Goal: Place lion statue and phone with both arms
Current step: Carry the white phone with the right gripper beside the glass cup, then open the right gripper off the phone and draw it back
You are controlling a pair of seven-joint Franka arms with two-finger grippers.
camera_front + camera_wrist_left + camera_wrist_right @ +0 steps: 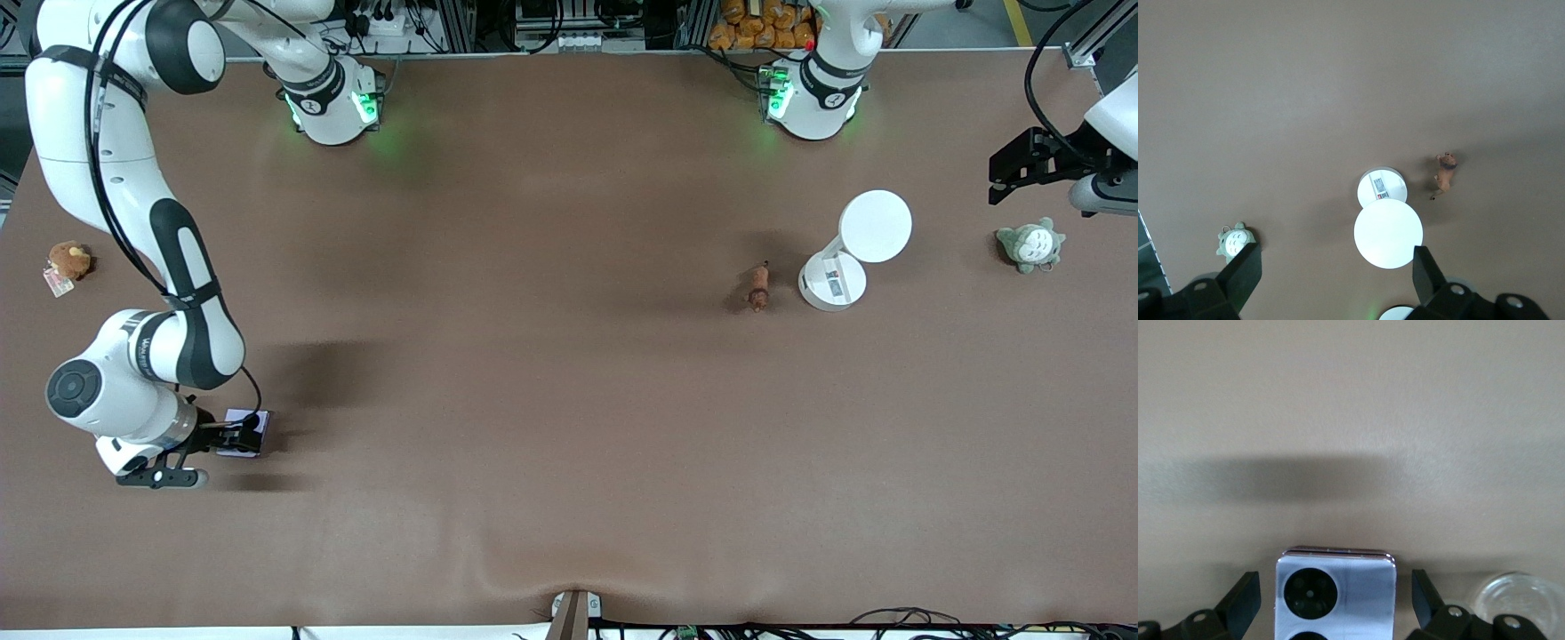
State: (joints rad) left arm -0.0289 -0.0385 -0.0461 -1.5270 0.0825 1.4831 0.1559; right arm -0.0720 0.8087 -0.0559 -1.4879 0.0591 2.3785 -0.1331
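Observation:
The pale lavender phone (233, 415) lies flat on the table near the right arm's end, near the front camera. My right gripper (238, 436) is low over it and open. In the right wrist view the phone (1358, 587) sits between the two fingers (1245, 597) with a gap on each side. The small reddish-brown lion statue (758, 286) lies on the table toward the left arm's end; it also shows in the left wrist view (1445, 173). My left gripper (1022, 169) is open and empty, high over the table's edge at the left arm's end, well away from the lion (1337, 267).
A white stand with a round disc (876, 227) and a round base (831, 283) is beside the lion. A grey-green plush toy (1031, 244) lies under the left gripper's area. A brown plush toy with a tag (69, 260) lies at the right arm's end.

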